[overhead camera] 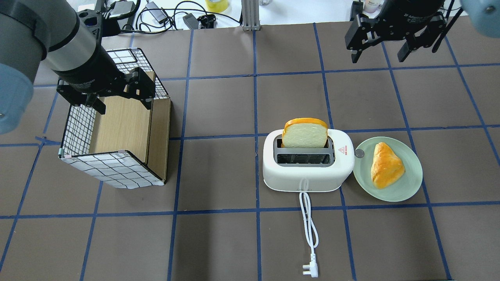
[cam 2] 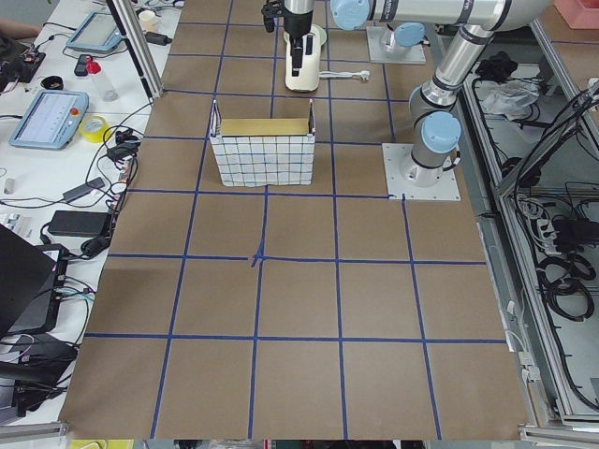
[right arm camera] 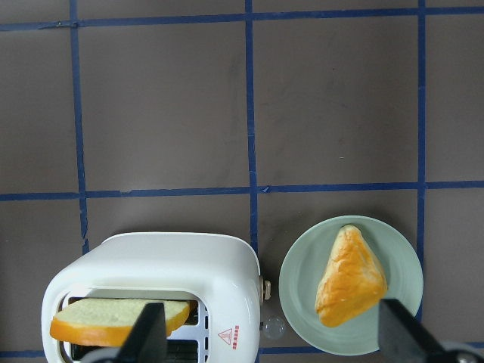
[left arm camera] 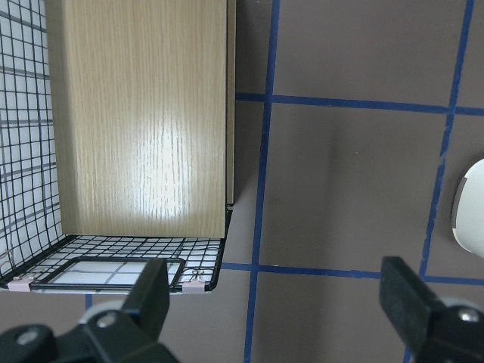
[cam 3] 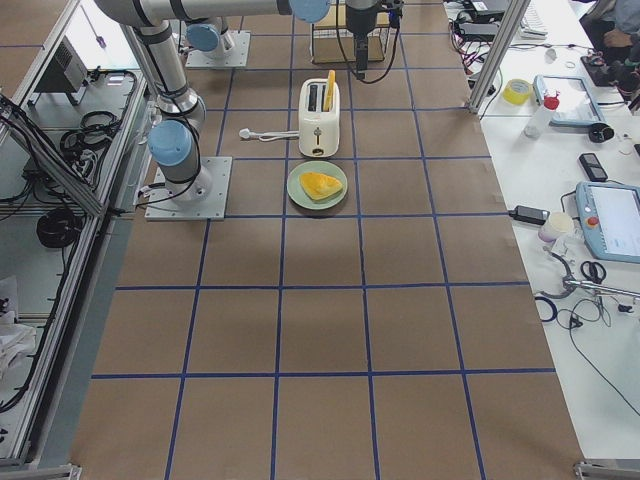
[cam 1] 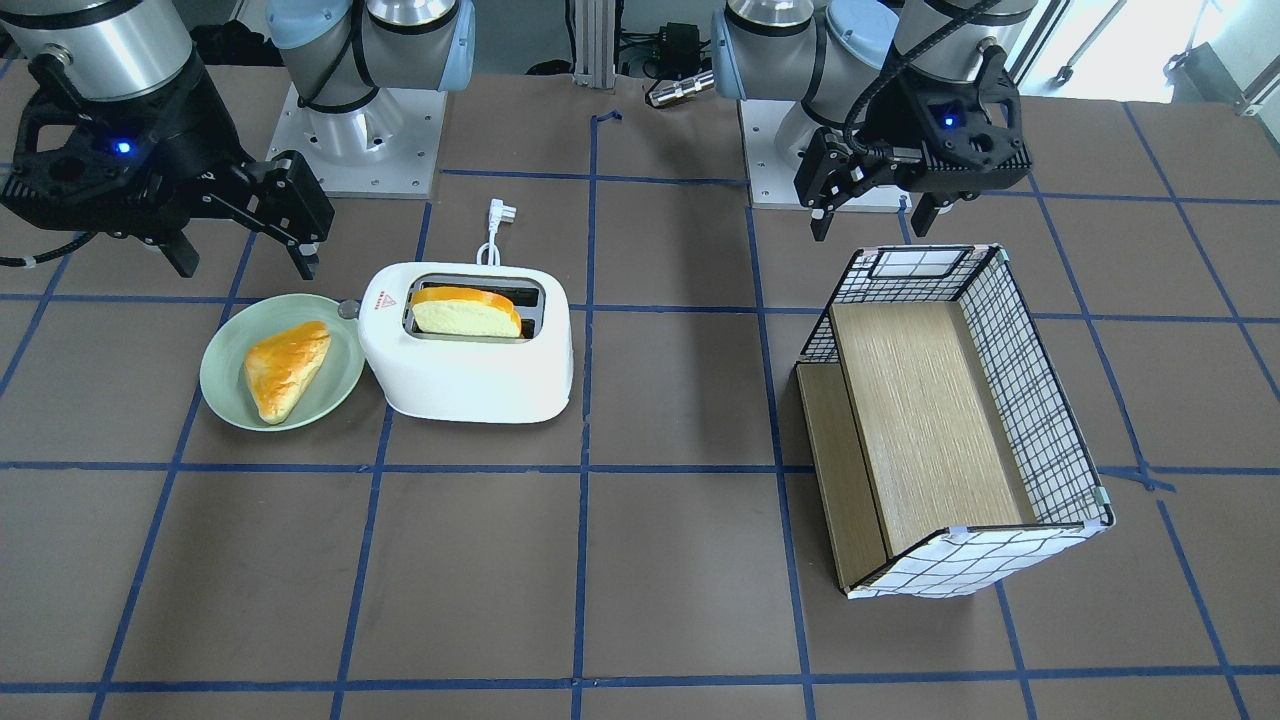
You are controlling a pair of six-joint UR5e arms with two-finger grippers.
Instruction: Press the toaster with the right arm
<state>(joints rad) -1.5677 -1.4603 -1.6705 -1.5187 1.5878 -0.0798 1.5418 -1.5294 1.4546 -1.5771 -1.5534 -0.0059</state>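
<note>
The white toaster (cam 1: 470,370) stands on the table, also in the overhead view (overhead camera: 304,175) and the right wrist view (right arm camera: 151,261). A bread slice (overhead camera: 304,134) stands tall in its far slot. Its small grey lever (overhead camera: 359,153) is on the end that faces the plate. My right gripper (overhead camera: 378,58) is open and empty. It hangs in the air beyond the toaster and plate, apart from both; it also shows in the front view (cam 1: 245,262) and its wrist view (right arm camera: 272,329). My left gripper (overhead camera: 124,107) is open and empty over the checkered box's far end.
A green plate (overhead camera: 410,187) with a triangular bread piece (overhead camera: 386,164) sits right beside the toaster's lever end. The toaster's white cord and plug (overhead camera: 310,270) trail toward my base. The checkered box (overhead camera: 113,168) with a wooden inside stands on my left side.
</note>
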